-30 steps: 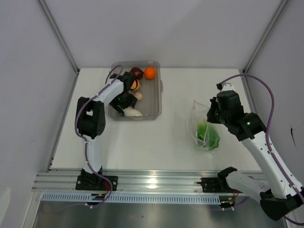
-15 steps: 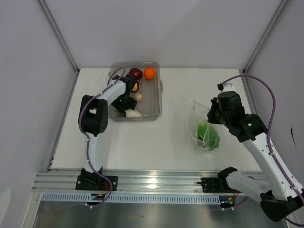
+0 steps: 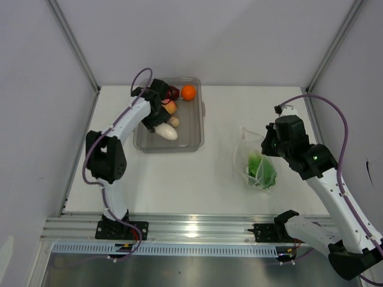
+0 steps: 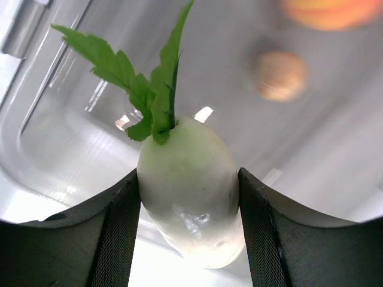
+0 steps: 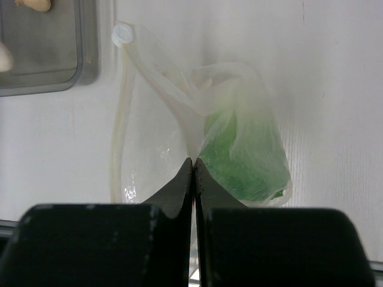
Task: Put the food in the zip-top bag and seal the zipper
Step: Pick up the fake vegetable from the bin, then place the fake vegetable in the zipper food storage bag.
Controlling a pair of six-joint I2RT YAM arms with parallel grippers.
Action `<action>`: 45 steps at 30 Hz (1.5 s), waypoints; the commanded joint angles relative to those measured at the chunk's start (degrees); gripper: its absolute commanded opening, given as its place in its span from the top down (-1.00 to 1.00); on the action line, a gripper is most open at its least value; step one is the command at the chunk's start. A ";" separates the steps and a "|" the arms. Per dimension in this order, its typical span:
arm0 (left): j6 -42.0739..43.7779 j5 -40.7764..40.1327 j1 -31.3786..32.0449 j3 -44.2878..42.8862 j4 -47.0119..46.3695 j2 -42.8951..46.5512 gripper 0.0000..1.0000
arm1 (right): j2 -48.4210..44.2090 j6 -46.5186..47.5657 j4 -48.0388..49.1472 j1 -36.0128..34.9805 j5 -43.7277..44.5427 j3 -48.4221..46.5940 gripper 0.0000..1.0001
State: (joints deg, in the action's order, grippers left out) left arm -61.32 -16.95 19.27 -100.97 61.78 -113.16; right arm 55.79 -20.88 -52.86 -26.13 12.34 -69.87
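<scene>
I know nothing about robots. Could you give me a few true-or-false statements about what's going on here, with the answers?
1. The left tool grips the white radish between its fingers. True.
2. The green lettuce sits inside the clear bag. True.
3. The orange is in the clear bag. False: the orange lies in the grey tray.
4. The right tool is wide open. False: it is shut, pinching the clear bag's film.
</scene>
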 commanded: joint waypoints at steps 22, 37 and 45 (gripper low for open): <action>26.17 42.08 17.91 35.48 -27.84 55.24 0.22 | -2.88 -1.26 6.81 0.20 -4.78 6.23 1.00; 25.29 49.83 22.03 38.57 -30.84 55.43 0.32 | -1.03 -0.56 4.88 0.11 -7.42 3.77 1.00; 19.67 47.53 27.66 33.39 -36.62 46.90 0.37 | -1.56 -1.17 5.14 0.03 -8.56 3.42 1.00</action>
State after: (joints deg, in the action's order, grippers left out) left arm -37.87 30.44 45.93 -63.64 31.35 -64.40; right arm 54.68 -22.24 -48.12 -26.13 5.08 -63.90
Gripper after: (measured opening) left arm 0.625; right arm 0.006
